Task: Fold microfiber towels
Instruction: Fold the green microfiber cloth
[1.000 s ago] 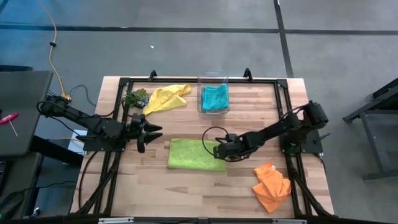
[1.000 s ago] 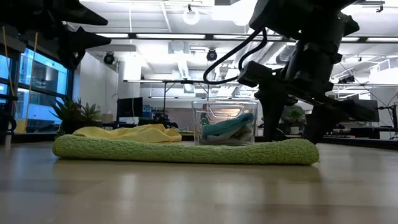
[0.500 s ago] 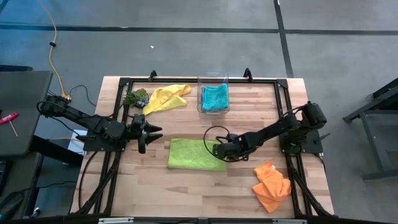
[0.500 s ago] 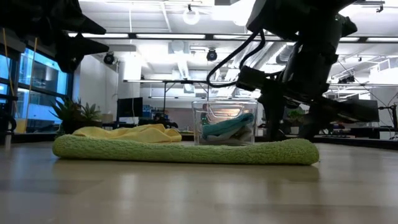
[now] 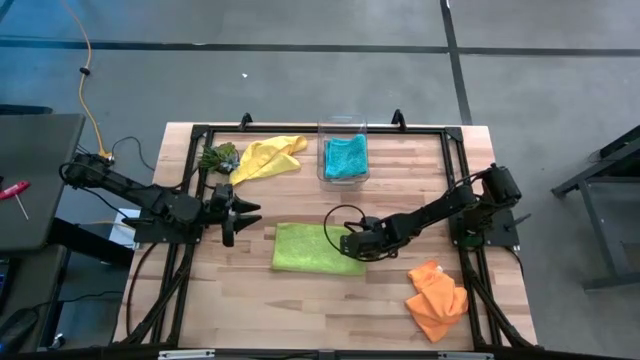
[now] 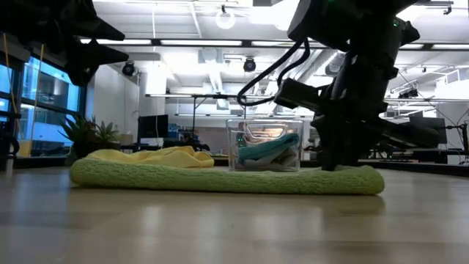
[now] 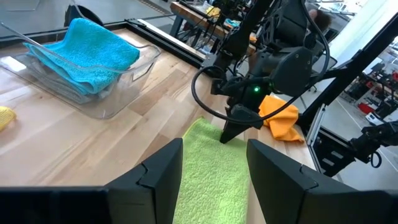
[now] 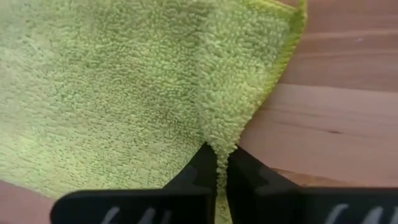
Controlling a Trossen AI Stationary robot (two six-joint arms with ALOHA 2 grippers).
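A lime green towel (image 5: 308, 248) lies folded flat on the wooden table's middle, also in the low view (image 6: 220, 178) and the left wrist view (image 7: 211, 168). My right gripper (image 5: 353, 246) stands at its right end, shut on it (image 8: 221, 165). My left gripper (image 5: 232, 213) hovers open above the table's left part, clear of the towel; its fingers frame the towel (image 7: 214, 177). A yellow towel (image 5: 265, 156) lies crumpled at the far left, an orange towel (image 5: 436, 298) at the near right. A teal towel (image 5: 345, 157) sits in a clear box. My right gripper pinches a raised ridge of the lime towel (image 8: 221, 140) between its two fingertips, close to the towel's right edge. The fingers come steeply from above, pointing down. How many layers they have, I cannot tell. The towel still lies on the table, puckered toward the fingertips.
The clear plastic box (image 5: 343, 160) stands at the far middle. A green leafy clump (image 5: 218, 157) lies at the far left beside the yellow towel. A black frame (image 5: 300, 128) runs around the table. Bare wood shows near the table's front edge.
My right gripper has shut on the lime towel's right end, gathering the cloth into a ridge between its fingertips. The towel has slid slightly toward the table's right edge and stays flat on the wood.
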